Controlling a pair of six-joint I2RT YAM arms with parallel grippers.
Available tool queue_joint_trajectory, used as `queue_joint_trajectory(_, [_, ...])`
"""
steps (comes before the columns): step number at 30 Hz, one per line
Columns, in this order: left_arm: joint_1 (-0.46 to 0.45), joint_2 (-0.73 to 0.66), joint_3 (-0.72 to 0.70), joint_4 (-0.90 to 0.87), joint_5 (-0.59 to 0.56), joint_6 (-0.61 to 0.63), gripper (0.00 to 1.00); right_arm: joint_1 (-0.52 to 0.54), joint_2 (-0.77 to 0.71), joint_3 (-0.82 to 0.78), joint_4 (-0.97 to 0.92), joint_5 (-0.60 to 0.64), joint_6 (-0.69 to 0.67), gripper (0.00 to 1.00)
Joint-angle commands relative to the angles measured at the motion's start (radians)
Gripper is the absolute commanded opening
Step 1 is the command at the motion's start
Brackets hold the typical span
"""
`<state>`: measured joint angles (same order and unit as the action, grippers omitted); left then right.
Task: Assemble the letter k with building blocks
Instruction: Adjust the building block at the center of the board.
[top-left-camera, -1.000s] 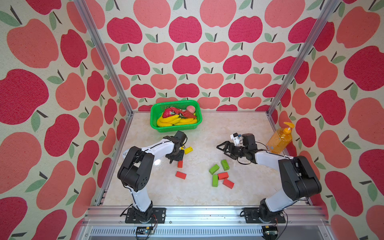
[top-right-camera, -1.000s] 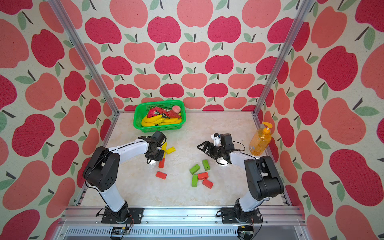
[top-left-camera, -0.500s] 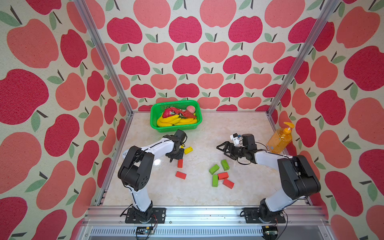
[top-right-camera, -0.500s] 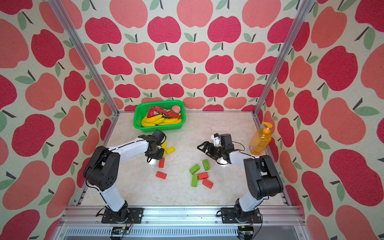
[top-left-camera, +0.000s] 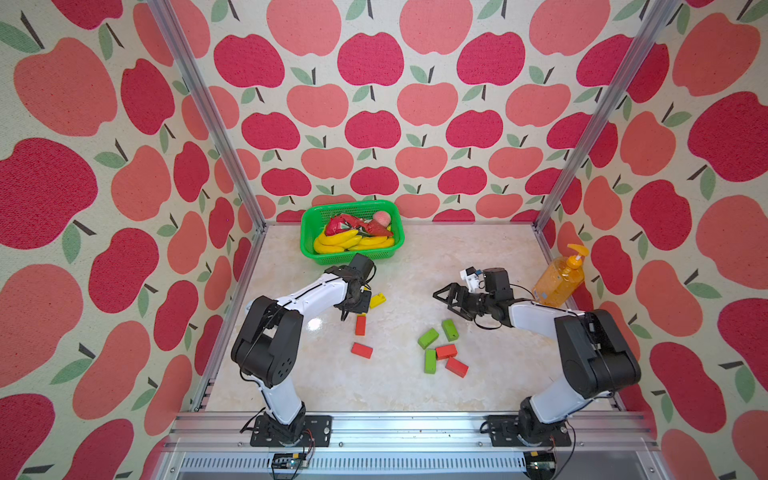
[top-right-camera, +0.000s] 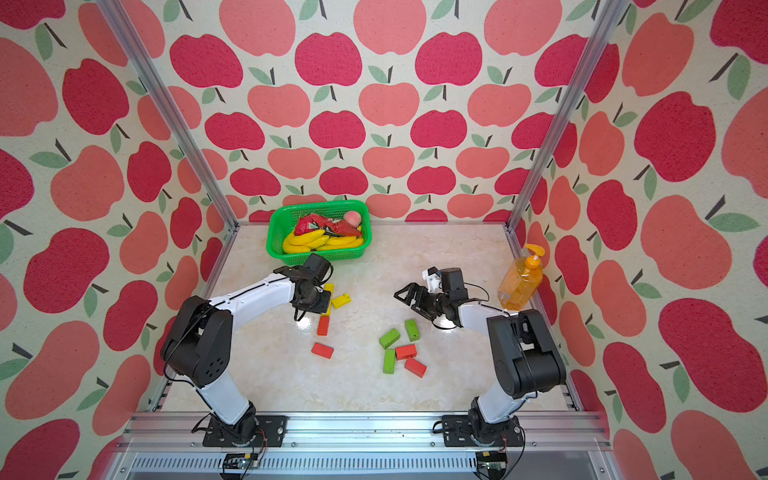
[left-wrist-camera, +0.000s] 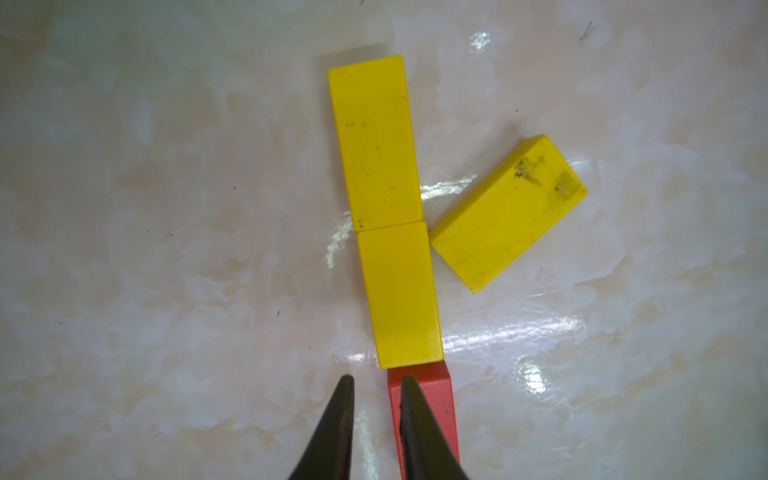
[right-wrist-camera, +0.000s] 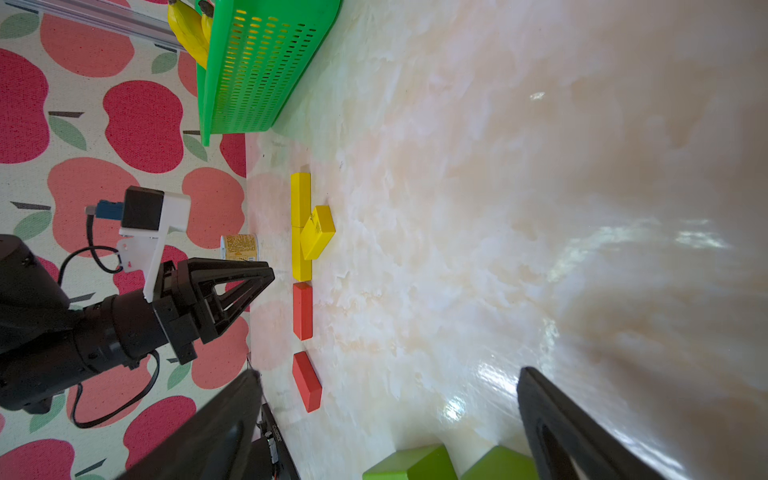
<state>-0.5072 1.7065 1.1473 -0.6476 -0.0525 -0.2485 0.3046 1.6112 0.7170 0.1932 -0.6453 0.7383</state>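
left wrist view: two yellow blocks (left-wrist-camera: 376, 145) lie end to end on the bench (left-wrist-camera: 166, 208), a third yellow (left-wrist-camera: 509, 214) slanting off just beside their joint, and a red block (left-wrist-camera: 440, 399) sits right at the line's end. the left gripper (left-wrist-camera: 377, 379) hovers there, jaws a narrow slit, grasping nothing. in both top views the right gripper (top-left-camera: 445, 301) gapes wide and empty near three green blocks (top-left-camera: 428, 338) and two reds (top-left-camera: 446, 351); two other reds lie apart.
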Motion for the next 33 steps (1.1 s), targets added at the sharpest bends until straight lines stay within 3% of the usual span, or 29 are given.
queue_joint_trajectory(1, [-0.054, -0.111, -0.067, -0.065, 0.003, -0.062, 0.3, 0.001, 0.022, 0.02, 0.002, -0.006, -0.004, 0.99])
queue_joint_trajectory(8, [-0.149, -0.236, -0.187, -0.075, -0.026, -0.155, 0.45, 0.002, 0.012, 0.018, 0.005, -0.01, -0.001, 0.99])
queue_joint_trajectory(19, [-0.17, -0.076, -0.203, 0.071, -0.066, -0.209, 0.42, 0.002, 0.01, 0.017, -0.005, -0.001, -0.008, 0.99])
queue_joint_trajectory(33, [-0.163, 0.039, -0.132, 0.037, -0.111, -0.24, 0.45, 0.002, 0.015, 0.021, -0.005, -0.004, -0.008, 0.99])
